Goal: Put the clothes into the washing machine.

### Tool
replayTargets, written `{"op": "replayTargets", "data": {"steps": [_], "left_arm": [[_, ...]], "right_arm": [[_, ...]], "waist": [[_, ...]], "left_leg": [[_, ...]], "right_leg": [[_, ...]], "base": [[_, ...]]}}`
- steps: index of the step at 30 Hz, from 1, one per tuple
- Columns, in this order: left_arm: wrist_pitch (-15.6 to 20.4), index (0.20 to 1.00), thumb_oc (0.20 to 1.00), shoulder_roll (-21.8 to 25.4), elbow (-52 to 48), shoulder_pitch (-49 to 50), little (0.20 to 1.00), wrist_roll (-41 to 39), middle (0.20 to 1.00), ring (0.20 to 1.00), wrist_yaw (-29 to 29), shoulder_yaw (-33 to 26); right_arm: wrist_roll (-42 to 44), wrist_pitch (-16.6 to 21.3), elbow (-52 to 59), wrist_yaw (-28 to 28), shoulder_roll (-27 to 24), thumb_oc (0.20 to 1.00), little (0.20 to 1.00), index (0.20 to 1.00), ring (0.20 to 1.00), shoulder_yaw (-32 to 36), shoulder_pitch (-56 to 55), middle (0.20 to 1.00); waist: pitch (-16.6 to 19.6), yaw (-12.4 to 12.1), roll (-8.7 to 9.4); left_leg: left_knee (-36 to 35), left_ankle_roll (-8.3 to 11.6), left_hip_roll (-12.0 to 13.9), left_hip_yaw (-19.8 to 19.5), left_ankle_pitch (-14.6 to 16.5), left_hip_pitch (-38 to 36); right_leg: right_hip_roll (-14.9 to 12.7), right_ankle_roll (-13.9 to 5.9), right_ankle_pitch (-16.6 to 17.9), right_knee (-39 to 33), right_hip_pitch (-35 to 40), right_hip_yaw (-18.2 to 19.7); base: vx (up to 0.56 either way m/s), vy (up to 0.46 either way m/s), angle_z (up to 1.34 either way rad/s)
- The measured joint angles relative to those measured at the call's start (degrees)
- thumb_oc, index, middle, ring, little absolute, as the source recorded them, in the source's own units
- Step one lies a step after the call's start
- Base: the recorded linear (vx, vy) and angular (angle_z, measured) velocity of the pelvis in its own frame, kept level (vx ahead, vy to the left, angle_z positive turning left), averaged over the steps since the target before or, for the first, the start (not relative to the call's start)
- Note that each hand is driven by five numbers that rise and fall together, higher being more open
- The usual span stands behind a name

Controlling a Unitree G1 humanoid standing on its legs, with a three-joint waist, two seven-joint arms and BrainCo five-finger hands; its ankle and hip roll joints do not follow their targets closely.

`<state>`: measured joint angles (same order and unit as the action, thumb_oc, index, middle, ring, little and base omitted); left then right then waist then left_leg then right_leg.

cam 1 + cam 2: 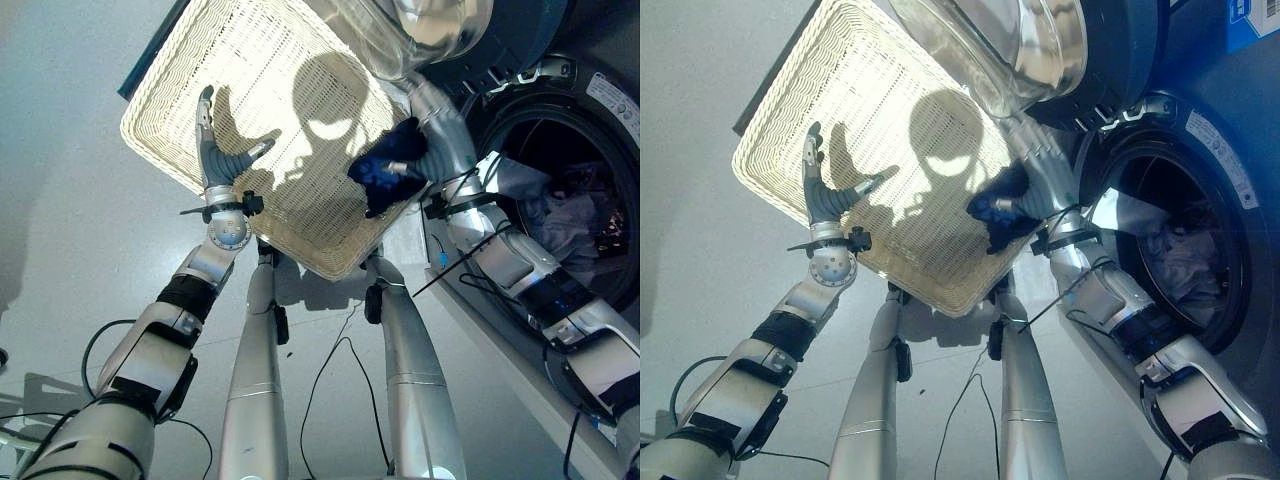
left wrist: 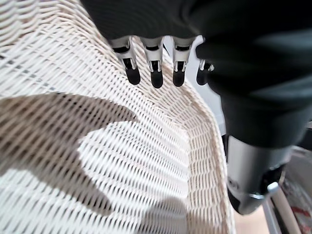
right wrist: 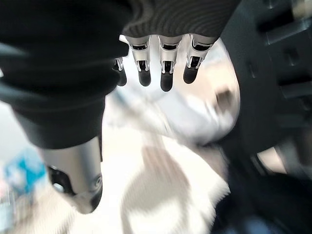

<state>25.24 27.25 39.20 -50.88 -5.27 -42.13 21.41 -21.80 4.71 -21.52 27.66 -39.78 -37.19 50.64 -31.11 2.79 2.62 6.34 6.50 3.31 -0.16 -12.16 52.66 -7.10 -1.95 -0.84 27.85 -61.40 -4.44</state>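
Observation:
A white wicker basket (image 1: 290, 90) lies tilted before me, its floor bare. A dark blue cloth (image 1: 385, 160) sits at its right rim, against my right hand (image 1: 440, 135). That hand's fingers (image 3: 165, 73) stretch out straight, open, and nothing shows between them and the thumb. Over the basket's left edge my left hand (image 1: 218, 160) stands open, fingers (image 2: 156, 73) spread above the weave (image 2: 122, 161). To the right the washing machine's drum (image 1: 600, 160) gapes, with pale and dark clothes (image 1: 560, 215) inside.
The machine's clear round door (image 1: 420, 30) hangs swung out above the basket's far right corner, close over my right hand. Grey floor (image 1: 70, 250) stretches to the left of the basket.

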Motion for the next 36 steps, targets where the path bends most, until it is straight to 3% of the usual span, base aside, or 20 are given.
{"op": "replayTargets", "data": {"steps": [10,21,26,36], "left_arm": [[-0.08,1.000,1.000,1.71,2.12,-2.94,1.000,-0.65,1.000,1.000,0.04,3.21],[0.13,1.000,1.000,1.98,3.25,-3.79,1.000,-1.33,1.000,1.000,0.14,4.00],[0.44,1.000,1.000,1.96,4.89,-4.91,1.000,-2.76,1.000,1.000,1.29,5.04],[0.46,1.000,1.000,1.99,4.88,-5.46,1.000,-2.87,1.000,1.000,1.29,5.12]], "right_arm": [[-0.13,-0.73,-9.11,-2.90,0.89,1.000,1.000,1.000,1.000,-7.75,4.42,1.000],[-5.40,-2.31,-14.80,-5.89,1.31,1.000,1.000,1.000,1.000,-10.72,7.28,1.000],[-9.16,-7.20,-20.48,-6.23,3.97,1.000,1.000,1.000,1.000,-11.09,9.09,1.000],[-20.38,-11.89,-23.68,-12.19,4.94,1.000,1.000,1.000,1.000,-13.66,12.08,1.000]], "waist": [[0.00,-1.00,-0.01],[0.00,-1.68,-0.01],[0.00,-2.28,-0.01],[0.00,-2.37,-0.01]], "left_leg": [[0.10,-0.12,-0.40,-0.81,-0.14,0.37],[0.36,-0.05,-0.39,-1.15,-0.18,0.37],[0.38,-0.07,-0.59,-1.41,-0.24,0.41],[0.41,-0.15,-0.73,-1.59,-0.30,0.43]], "right_leg": [[-0.50,-0.02,-0.75,0.48,-0.01,-0.84],[-0.53,-0.17,-0.96,0.91,0.05,-0.98],[-0.74,-0.17,-0.96,0.91,0.16,-1.15],[-0.91,-0.17,-0.96,0.93,0.29,-1.31]], "base": [[0.01,-0.011,0.04],[0.00,0.000,0.00],[0.00,0.001,0.01],[0.00,0.000,0.00]]}}
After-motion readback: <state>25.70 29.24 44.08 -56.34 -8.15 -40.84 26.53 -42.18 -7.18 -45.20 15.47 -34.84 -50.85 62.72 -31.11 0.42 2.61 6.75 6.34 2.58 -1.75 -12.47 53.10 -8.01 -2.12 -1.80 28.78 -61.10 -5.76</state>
